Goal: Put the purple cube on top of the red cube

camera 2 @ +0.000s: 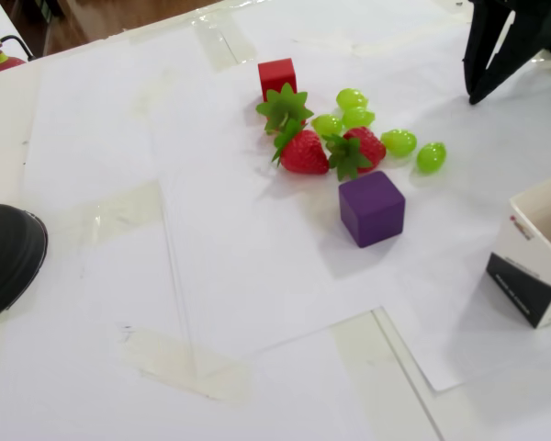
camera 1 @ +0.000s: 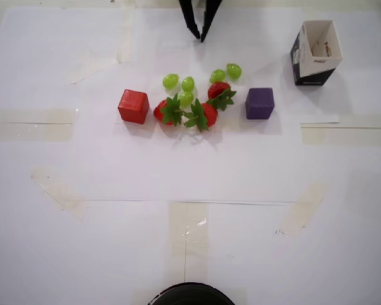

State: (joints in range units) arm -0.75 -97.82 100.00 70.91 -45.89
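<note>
The small dark-purple cube (camera 1: 260, 103) sits right of the strawberries (camera 1: 193, 111) — the small bright-red cube (camera 1: 134, 106) left. It looks hard and light; flat sides suit pinching. The black gripper (camera 1: 199, 33) hangs empty, tips nearly together.

Strawberries (camera 1: 203, 114), green grapes (camera 1: 171, 81) — an open box (camera 1: 315, 53) apart.

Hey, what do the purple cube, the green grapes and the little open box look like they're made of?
The purple cube looks like matte plastic or painted wood: flat, even color, no shine. The green grapes look like glossy translucent plastic, since they glow and carry bright highlights. The open box looks like thin printed cardboard, with folded walls and a pale inside.
</note>
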